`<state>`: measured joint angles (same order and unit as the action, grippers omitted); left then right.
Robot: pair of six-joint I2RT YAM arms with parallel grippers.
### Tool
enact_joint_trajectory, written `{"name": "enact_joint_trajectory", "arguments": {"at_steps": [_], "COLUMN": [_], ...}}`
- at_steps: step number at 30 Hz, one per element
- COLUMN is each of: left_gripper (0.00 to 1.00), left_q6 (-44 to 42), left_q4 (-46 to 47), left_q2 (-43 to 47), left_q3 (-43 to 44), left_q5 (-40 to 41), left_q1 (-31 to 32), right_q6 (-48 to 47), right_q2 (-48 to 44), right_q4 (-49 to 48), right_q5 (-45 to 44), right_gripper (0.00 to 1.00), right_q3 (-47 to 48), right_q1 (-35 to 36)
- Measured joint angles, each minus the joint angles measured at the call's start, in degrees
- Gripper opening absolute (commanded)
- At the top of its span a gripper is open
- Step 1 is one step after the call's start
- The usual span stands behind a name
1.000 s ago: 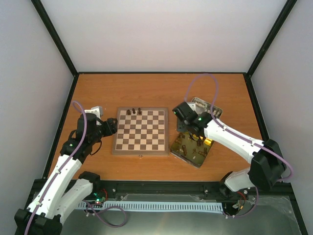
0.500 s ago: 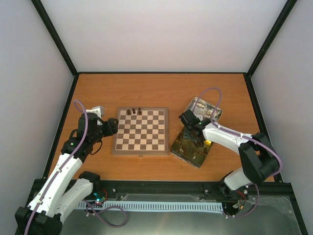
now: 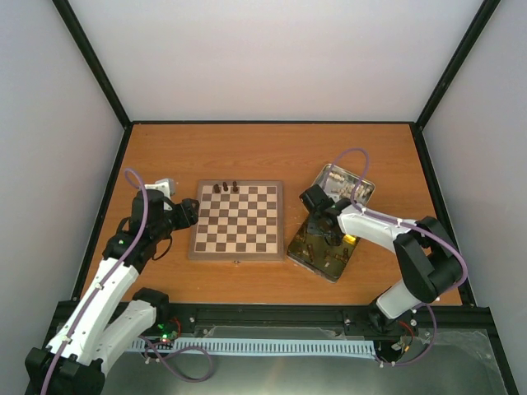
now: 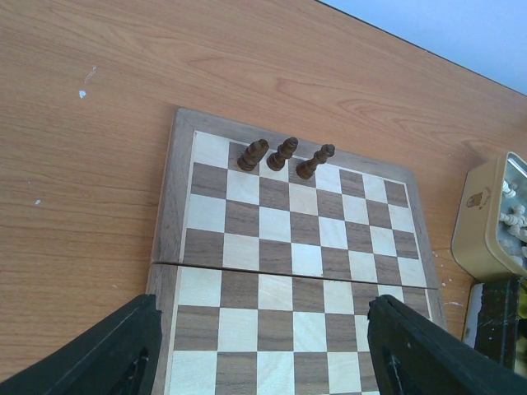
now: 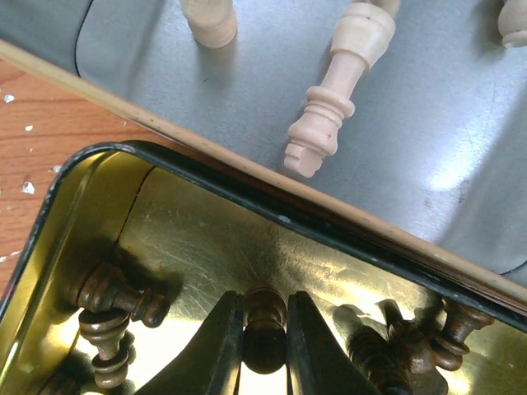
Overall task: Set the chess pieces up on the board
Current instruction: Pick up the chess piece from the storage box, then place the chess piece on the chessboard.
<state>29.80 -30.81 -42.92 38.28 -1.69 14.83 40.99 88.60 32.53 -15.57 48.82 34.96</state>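
Right jaws are pinched tight on the rounded head of one dark brown chess piece (image 5: 264, 309), a black finger (image 5: 216, 350) pressed against each side of it. That piece sits inside the gold-lined tin (image 5: 189, 222), close to the tin's far wall. Other dark pieces lie tumbled on the gold floor around it: two to the left (image 5: 115, 295) and a cluster to the right (image 5: 412, 346). Just beyond the tin's rim is a silvery tray (image 5: 461, 148) holding cream pieces, one of them lying on its side (image 5: 338, 99).

From above, the tin lies just right of the board (image 3: 237, 219), with the silvery tray at its far end, and the right arm (image 3: 375, 226) reaches down into it. On the board, three dark pieces (image 4: 282, 154) stand upright side by side on the far row, near its left corner; the other squares in view are bare.

Left jaws stand wide apart, holding nothing, their two fingers (image 4: 90, 354) framing the near part of the board in the wrist view. Tin and board rest on the wooden worktop (image 3: 263, 152).
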Motion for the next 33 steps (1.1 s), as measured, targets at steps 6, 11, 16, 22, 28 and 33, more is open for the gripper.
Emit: {"name": "enact_joint_trajectory", "arguments": {"at_steps": [6, 11, 16, 22, 28, 33], "left_gripper": [0.7, 0.7, 0.7, 0.7, 0.7, 0.7], "left_q6": [0.0, 0.0, 0.0, 0.0, 0.0, 0.0], "left_q4": [0.0, 0.0, 0.0, 0.0, -0.02, 0.0], "left_q2": [0.0, 0.02, 0.09, 0.46, 0.46, 0.5], "left_q3": [0.0, 0.0, -0.02, -0.04, -0.09, -0.09], "left_q5": [0.0, 0.02, 0.04, 0.04, 0.04, 0.04], "left_q1": [0.0, 0.0, 0.0, 0.0, 0.0, 0.0], "right_q6": [-0.98, -2.73, -2.93, -2.75, -4.0, -6.62], "right_q2": [-0.13, -1.97, -2.45, -1.22, 6.78, 14.78], "right_q4": [0.76, 1.05, 0.15, -1.16, -2.1, -2.29], "right_q5": [0.92, 5.66, 12.2, 19.32, 18.8, 14.69], "right_gripper": [0.08, 0.08, 0.09, 0.1, 0.11, 0.12], "right_q3": [0.92, 4.35, 8.98, 12.9, 20.94, 27.1], "right_q1": [-0.02, -0.02, -0.02, 0.35, 2.69, 4.94]}}
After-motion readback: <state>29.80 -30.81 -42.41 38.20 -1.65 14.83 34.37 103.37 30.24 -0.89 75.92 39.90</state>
